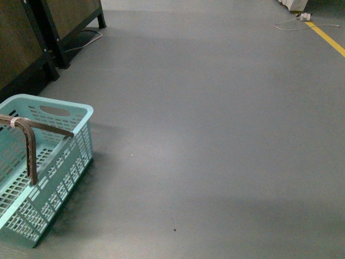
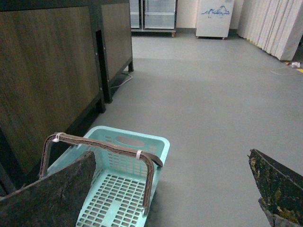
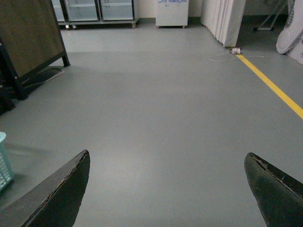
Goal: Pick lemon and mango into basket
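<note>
The light turquoise basket [image 1: 81, 140] with brown handles stands on the grey floor at the lower left of the front view, and nothing shows inside it. In the left wrist view the basket [image 2: 156, 151] sits just beyond my left gripper [image 2: 173, 187], which is open with nothing between its worn dark fingers [image 2: 61, 194]. My right gripper [image 3: 168, 182] is open too, over bare floor, with a sliver of the basket [image 3: 4, 161] at one edge of its view. The lemon and the mango are out of view. Neither arm shows in the front view.
Dark wooden cabinets on black frames [image 1: 32, 38] stand behind the basket, with a cable on the floor beside them. A yellow floor line [image 1: 326, 38] and a white cable run at the far right. Glass-door fridges [image 2: 151, 16] and white curtains [image 2: 274, 26] stand far back.
</note>
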`<state>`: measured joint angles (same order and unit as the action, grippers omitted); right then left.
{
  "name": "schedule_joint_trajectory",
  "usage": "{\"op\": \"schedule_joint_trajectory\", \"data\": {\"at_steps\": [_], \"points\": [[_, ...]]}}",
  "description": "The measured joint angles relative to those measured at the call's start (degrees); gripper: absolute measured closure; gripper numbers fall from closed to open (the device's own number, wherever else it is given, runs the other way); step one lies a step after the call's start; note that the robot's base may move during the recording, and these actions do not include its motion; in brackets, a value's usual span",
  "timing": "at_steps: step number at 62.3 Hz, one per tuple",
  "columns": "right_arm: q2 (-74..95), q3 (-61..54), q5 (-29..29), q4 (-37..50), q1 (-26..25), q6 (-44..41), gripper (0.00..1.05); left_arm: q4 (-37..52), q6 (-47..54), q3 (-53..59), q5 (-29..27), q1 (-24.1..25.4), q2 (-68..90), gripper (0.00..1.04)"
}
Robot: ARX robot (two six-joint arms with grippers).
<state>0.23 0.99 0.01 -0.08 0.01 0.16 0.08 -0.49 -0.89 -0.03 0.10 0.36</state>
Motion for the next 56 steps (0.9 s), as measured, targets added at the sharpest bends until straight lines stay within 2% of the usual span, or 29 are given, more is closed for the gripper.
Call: {"op": "schedule_joint_trajectory", "data": {"at_steps": [51, 52, 56], "points": [[0.0, 0.0, 0.0, 0.0, 0.0, 0.0, 0.09, 0.0, 0.0, 0.0, 0.0, 0.0, 0.0, 0.07], [0.0, 0.0, 0.0, 0.0, 0.0, 0.0, 0.09, -0.4, -0.2, -0.1, -0.7, -0.2, 0.2, 0.07], [0.0, 0.0, 0.0, 0.0, 0.0, 0.0, 0.09, -12.4, -7.4, -5.0, -10.8, -3.2, 7.1, 0.07]]}}
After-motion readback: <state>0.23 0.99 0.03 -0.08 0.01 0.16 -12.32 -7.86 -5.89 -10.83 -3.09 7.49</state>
